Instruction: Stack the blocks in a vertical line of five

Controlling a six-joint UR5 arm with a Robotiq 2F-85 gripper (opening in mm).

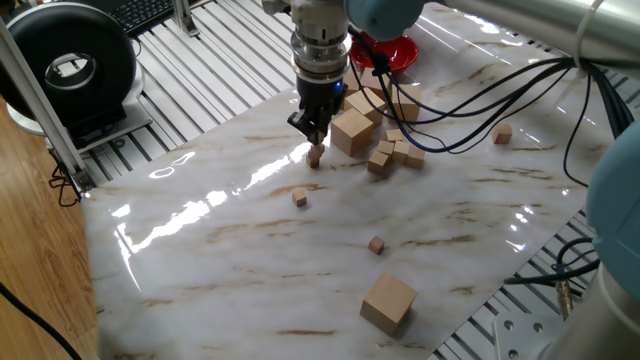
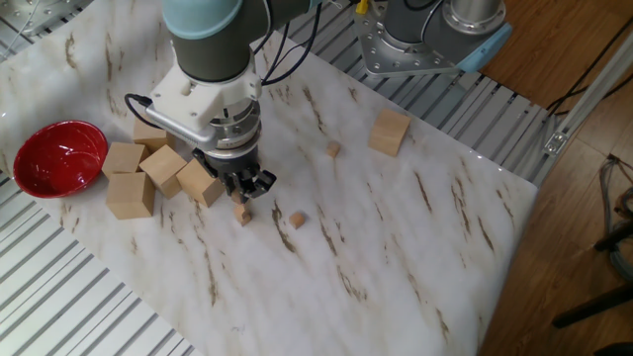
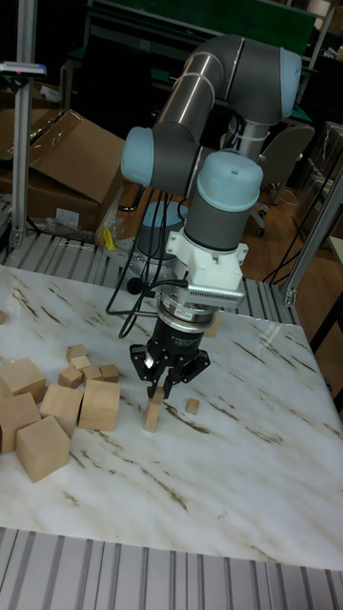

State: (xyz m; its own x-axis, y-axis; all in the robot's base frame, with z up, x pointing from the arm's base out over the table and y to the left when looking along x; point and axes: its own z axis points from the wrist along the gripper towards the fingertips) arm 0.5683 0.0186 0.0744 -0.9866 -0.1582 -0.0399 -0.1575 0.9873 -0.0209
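Note:
A short stack of tiny light-wood blocks (image 1: 316, 156) (image 2: 242, 214) (image 3: 151, 416) stands on the marble table (image 1: 230, 260), just left of the large cubes. My gripper (image 1: 315, 131) (image 2: 242, 192) (image 3: 157, 389) hangs straight over it, its tips almost on the top block. The fingers are drawn close together and seem to pinch a tiny block, mostly hidden between them. Two more tiny blocks lie loose: one (image 1: 299, 198) (image 2: 297, 220) (image 3: 192, 406) close to the stack, another (image 1: 376, 244) (image 2: 334, 149) further out.
Large wooden cubes (image 1: 352, 131) (image 2: 201, 182) (image 3: 98, 404) and medium cubes (image 1: 392, 154) (image 3: 81, 368) crowd right beside the stack. A lone large cube (image 1: 388, 302) (image 2: 390, 132) sits apart. A red bowl (image 1: 388, 52) (image 2: 57, 158) stands behind the cubes. Cables hang from the arm.

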